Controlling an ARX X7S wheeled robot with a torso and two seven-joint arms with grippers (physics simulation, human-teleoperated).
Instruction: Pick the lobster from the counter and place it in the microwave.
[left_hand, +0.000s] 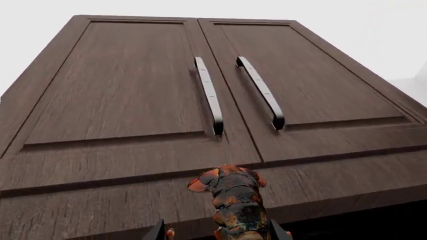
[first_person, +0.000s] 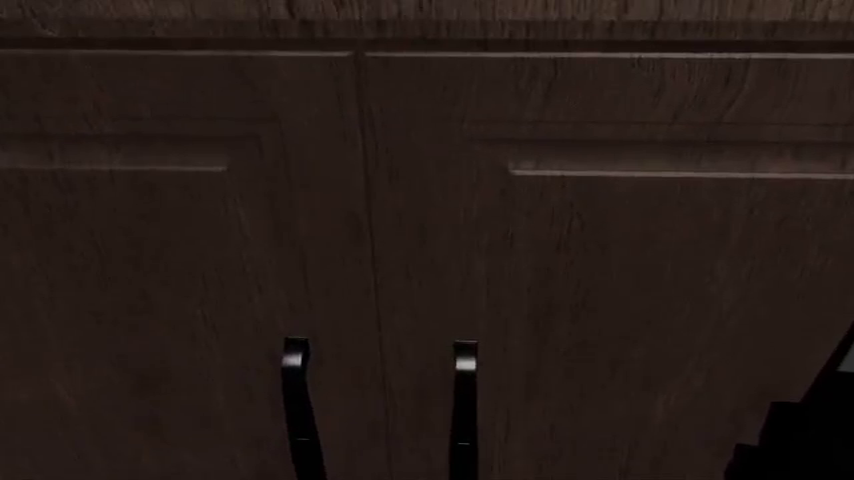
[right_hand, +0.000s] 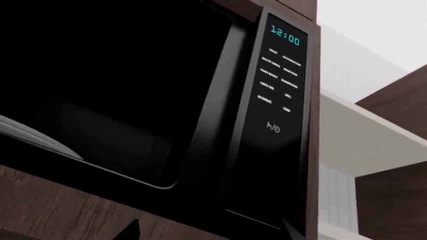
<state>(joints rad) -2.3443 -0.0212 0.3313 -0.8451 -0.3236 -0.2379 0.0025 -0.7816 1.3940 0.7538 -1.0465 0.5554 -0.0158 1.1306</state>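
Note:
The lobster (left_hand: 235, 200), dark and mottled with reddish-orange patches, sits between the two dark fingertips of my left gripper (left_hand: 217, 233), which is shut on it and holds it up in front of brown wooden cabinet doors (left_hand: 133, 100). The microwave (right_hand: 280, 75) fills the right wrist view: a black front, a dark cavity and a control panel whose clock reads 12:00. My right gripper (right_hand: 210, 231) is just below it, open, with its fingertips wide apart and nothing between them. The counter is out of view.
Two metal bar handles (left_hand: 209, 95) (left_hand: 261, 91) run down the meeting edges of the cabinet doors. The head view shows the same dark doors close up, with their handles (first_person: 302, 410) (first_person: 463, 410). White shelves (right_hand: 360, 135) lie beside the microwave.

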